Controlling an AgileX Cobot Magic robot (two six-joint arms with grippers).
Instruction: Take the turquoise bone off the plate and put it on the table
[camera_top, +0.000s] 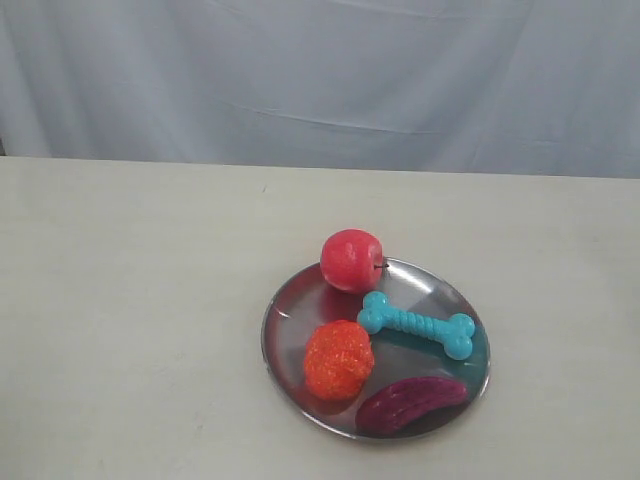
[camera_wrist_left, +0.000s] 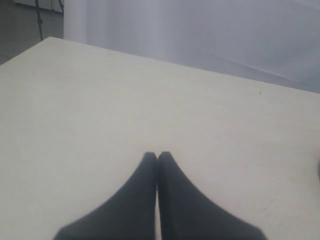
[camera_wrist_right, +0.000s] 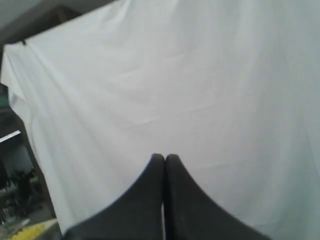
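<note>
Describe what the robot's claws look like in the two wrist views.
The left claw and the right claw look alike: two plain matte black fingers each, wide at the base, curving to narrow rounded tips. No cables or markings show. The arms are out of view.
</note>
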